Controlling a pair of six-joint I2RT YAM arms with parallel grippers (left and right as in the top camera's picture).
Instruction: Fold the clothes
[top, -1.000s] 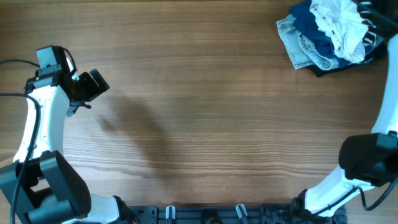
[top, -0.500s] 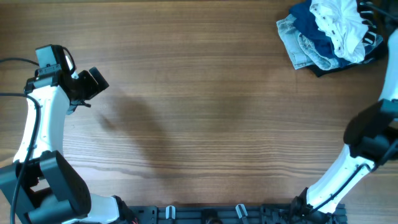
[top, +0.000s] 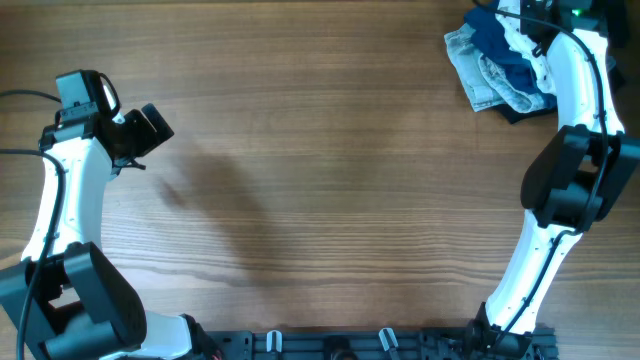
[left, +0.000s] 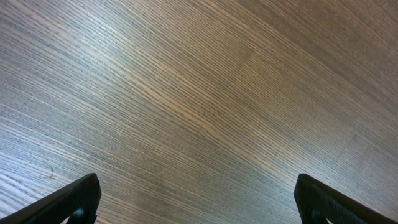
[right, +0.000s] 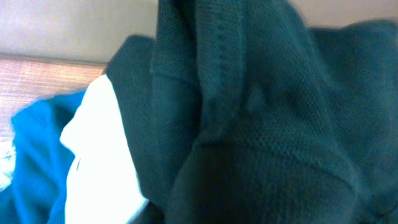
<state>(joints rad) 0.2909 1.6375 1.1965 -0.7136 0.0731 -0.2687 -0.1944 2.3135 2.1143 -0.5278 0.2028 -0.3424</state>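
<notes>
The black garment fills most of the right wrist view (right: 261, 124), very close to the camera. In the overhead view it hangs at my right gripper, on top of the heap at the far right corner. My right gripper (top: 527, 14) is down on that heap; its fingers are hidden in both views, so I cannot tell whether it is open or shut. My left gripper (top: 152, 130) is open and empty over bare wood at the left, with both fingertips at the bottom of the left wrist view (left: 199, 202).
The heap also holds a denim garment (top: 468, 58), a blue one (top: 495, 35) and a white one (top: 528, 62); blue (right: 31, 155) and white (right: 99, 155) fabric show beside the black in the right wrist view. The wooden table (top: 330, 170) edge lies just behind the heap.
My right arm has swung left from the right edge, in over the heap and now covers much of the white garment. The left arm has not moved.
</notes>
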